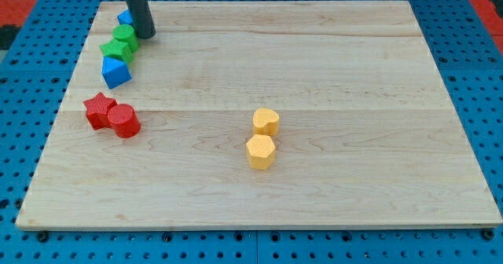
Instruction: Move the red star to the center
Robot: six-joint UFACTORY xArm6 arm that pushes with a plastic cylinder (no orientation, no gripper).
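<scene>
The red star (99,109) lies near the board's left edge, touching a red cylinder (124,121) on its right. My tip (146,34) stands at the view's top left, just right of a green block (126,35), well above the red star. A second green block (117,49) sits just below the first one. A blue block (125,17) shows partly behind the rod. Another blue block (115,72) lies below the green ones.
A yellow heart-like block (266,122) and a yellow hexagon (260,152) sit near the middle of the wooden board (354,75). A blue pegboard (471,75) surrounds the board.
</scene>
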